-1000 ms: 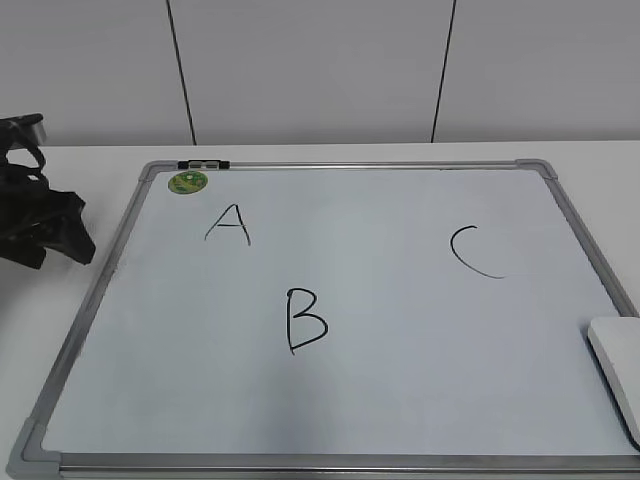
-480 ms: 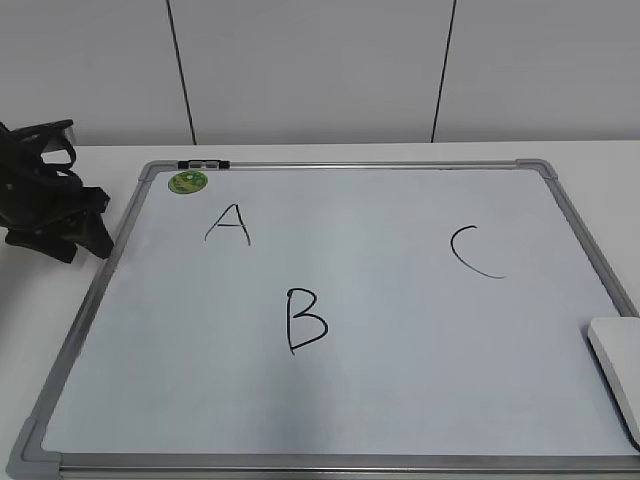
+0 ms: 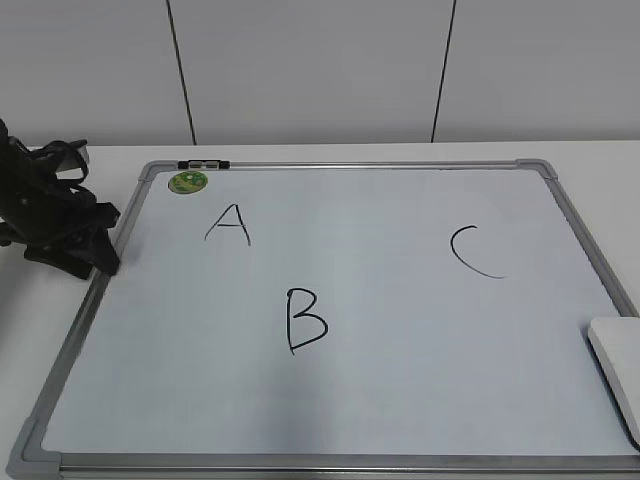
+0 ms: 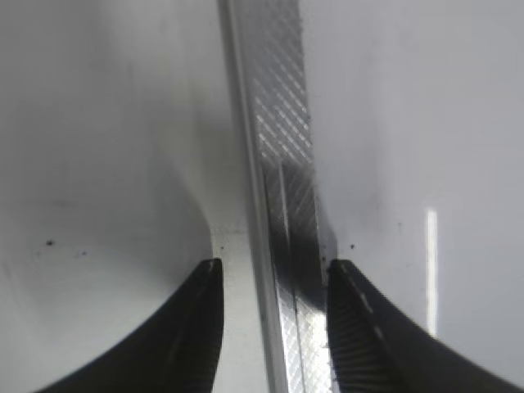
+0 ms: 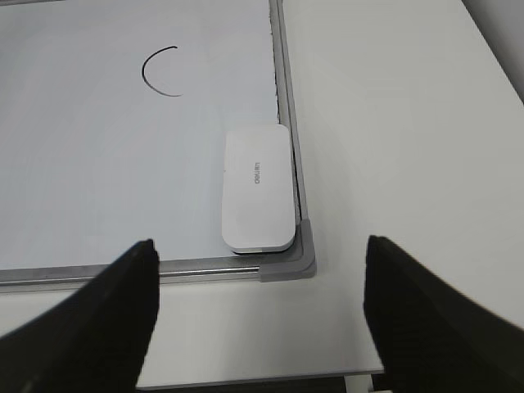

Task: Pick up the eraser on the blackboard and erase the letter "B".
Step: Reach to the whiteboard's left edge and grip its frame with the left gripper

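White eraser (image 5: pixel 258 188) lies untouched at the blackboard's (image 3: pixel 330 167) four o'clock corner; the left gripper (image 4: pixel 273 274), jaws narrowly apart, has crept onto the nine o'clock frame, while the right gripper (image 5: pixel 260 282) gapes wide above.

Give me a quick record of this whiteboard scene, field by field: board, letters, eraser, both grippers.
board: blackboard, white surface, grey metal frame, lying flat on the table
letters: letter "B" intact near the middle; A upper left; C on the right
sticker: green sticker at the top left corner
eraser: eraser lying in the board's corner against the frame, not held
left gripper: left gripper jaws open, straddling the board's frame
right gripper: right gripper jaws open, empty, above the eraser
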### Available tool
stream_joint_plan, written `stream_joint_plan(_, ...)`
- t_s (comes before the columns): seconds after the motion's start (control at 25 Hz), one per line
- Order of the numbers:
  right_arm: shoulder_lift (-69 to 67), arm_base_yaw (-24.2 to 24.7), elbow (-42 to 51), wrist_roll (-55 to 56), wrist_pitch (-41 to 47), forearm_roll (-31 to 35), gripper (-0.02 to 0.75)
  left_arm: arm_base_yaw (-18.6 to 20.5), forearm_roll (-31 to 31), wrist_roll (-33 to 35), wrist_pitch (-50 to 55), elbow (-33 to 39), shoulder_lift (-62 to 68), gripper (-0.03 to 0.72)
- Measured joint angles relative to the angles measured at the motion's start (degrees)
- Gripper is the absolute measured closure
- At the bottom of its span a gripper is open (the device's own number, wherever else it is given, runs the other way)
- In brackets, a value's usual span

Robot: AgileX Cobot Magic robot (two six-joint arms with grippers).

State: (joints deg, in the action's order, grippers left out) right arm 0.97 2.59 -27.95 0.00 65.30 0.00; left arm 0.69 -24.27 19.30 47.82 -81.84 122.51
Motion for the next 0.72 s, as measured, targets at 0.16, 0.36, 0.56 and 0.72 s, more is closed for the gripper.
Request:
stream_joint_plan(0.16,0.0,0.0,0.0,0.0,0.0,0.0,0.157,0.0,-0.7,0.0,0.2,0.0,0.7,0.407)
stream_joint_plan(0.36,0.0,0.0,0.0,0.0,0.0,0.0,0.157,0.0,-1.9,0.0,1.9,-1.0,0.9,0.418)
stream_joint_plan(0.56,0.0,0.0,0.0,0.0,0.0,0.0,0.157,0.0,-2.1,0.1,3.0,-1.7,1.1,0.43)
stream_joint_plan(0.72,0.0,0.0,0.0,0.0,0.0,0.0,0.157,0.0,-2.1,0.1,3.3,-1.7,1.2,0.452)
